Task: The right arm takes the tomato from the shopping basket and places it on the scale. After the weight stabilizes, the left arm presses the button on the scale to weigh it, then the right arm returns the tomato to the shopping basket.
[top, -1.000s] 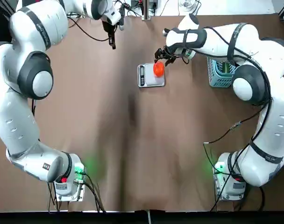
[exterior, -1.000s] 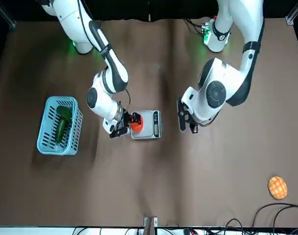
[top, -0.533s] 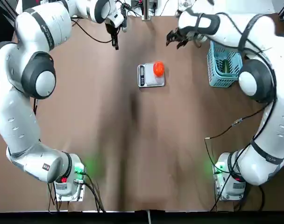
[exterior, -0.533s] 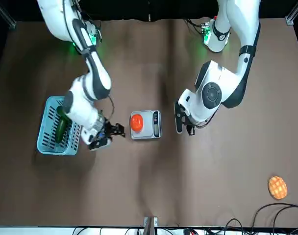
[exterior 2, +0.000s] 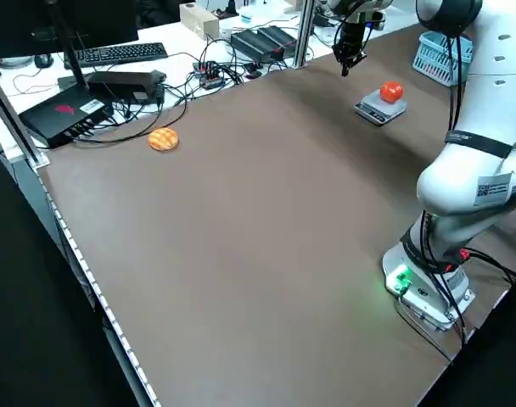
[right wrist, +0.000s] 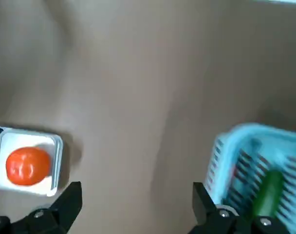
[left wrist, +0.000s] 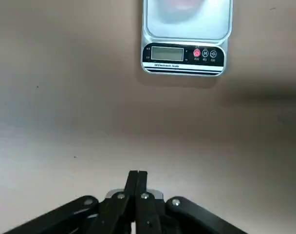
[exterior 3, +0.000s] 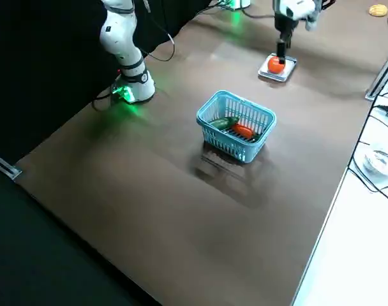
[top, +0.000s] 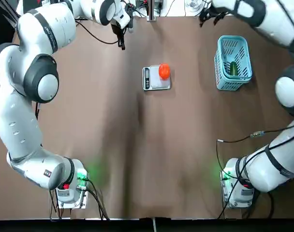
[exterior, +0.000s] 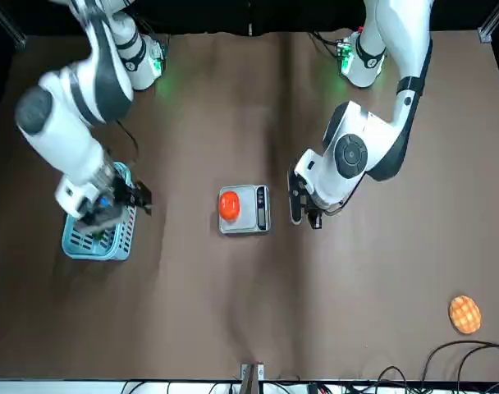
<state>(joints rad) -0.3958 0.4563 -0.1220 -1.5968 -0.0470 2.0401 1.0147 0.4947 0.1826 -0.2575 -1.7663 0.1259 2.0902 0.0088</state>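
In the top view, the tomato (top: 164,71) sits on the scale (top: 156,84) as the left gripper (left wrist: 138,172), fingers together, hovers off its control-strip side and the right gripper (right wrist: 137,192), fingers apart, hangs beyond the blue basket (top: 232,63) holding a green vegetable (top: 233,68).

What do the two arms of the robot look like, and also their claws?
Both arms are white and rounded, with dark grey joint rings and black straps. Black cables run along the right arm. The left arm has a red spot near its base. Each claw is black; the left claw's fingers are slender, with silver screws.
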